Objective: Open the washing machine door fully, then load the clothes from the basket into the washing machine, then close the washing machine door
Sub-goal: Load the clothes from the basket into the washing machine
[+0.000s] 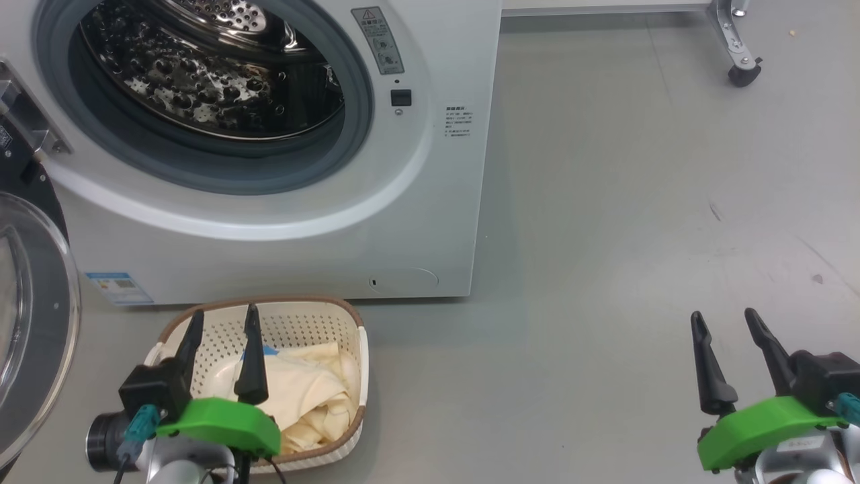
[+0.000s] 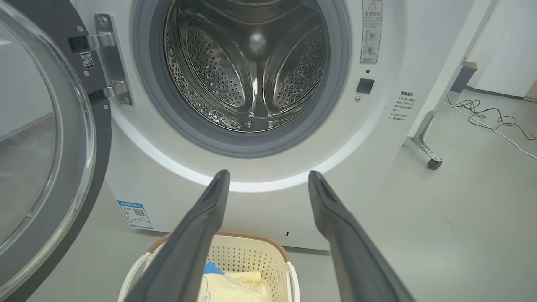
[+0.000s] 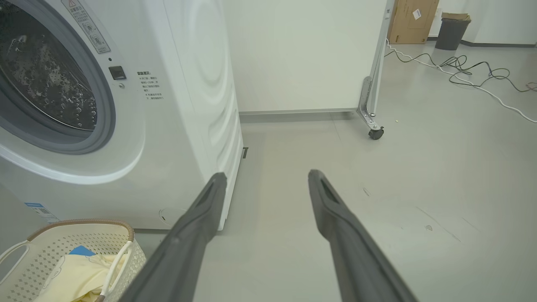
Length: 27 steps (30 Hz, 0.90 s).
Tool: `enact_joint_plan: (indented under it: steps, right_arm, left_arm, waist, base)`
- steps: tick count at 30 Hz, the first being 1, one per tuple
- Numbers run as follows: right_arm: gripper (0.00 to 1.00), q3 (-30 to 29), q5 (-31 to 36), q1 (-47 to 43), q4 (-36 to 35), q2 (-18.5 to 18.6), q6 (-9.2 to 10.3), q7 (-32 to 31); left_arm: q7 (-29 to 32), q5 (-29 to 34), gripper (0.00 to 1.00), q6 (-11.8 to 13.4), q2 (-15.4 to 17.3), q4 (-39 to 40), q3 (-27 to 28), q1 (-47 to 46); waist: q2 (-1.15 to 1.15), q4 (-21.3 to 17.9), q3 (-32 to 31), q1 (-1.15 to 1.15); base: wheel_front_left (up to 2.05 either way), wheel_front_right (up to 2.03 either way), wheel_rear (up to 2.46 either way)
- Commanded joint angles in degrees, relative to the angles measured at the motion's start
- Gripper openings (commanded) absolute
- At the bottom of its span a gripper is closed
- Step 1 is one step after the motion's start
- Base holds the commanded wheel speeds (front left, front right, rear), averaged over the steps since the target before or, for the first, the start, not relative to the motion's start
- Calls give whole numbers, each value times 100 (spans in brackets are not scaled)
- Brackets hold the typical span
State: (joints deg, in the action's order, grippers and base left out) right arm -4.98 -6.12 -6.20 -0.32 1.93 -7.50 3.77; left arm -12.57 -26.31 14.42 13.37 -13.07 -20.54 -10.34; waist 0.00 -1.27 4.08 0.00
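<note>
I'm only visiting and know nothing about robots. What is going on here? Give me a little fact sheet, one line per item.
washing machine door: swung open to the left on its hinge
washing machine: white front-loader; no clothes seen in its steel drum
basket: on the floor, in front of the machine
clothes: cream-yellow fabric, lying in the basket
left jaws: open, empty, over the basket
right jaws: open, empty, over the grey floor, right of the machine
progress: door open, loading not yet begun
</note>
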Motion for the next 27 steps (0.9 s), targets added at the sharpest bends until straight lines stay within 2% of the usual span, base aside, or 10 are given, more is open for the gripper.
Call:
enact_joint_plan:
  steps: [1, 16, 27]
  right_arm:
    - [100, 132, -34, 252, -168, 95, 1, 63]
    - [100, 158, -49, 282, -116, 95, 1, 110]
    - [100, 187, -42, 425, -221, 95, 1, 112]
  left_arm:
    - [-37, -25, 100, 757, 141, 153, 228, -235]
    - [66, -67, 100, 809, 161, 99, 166, -225]
    - [230, -208, 100, 733, 53, -262, 106, -449]
  waist:
    - [0, 0, 13, 0]
    - [0, -9, 50, 0]
    - [0, -61, 459, 0]
  base:
    - [0, 0, 0]
    - [0, 0, 0]
    - [0, 0, 0]
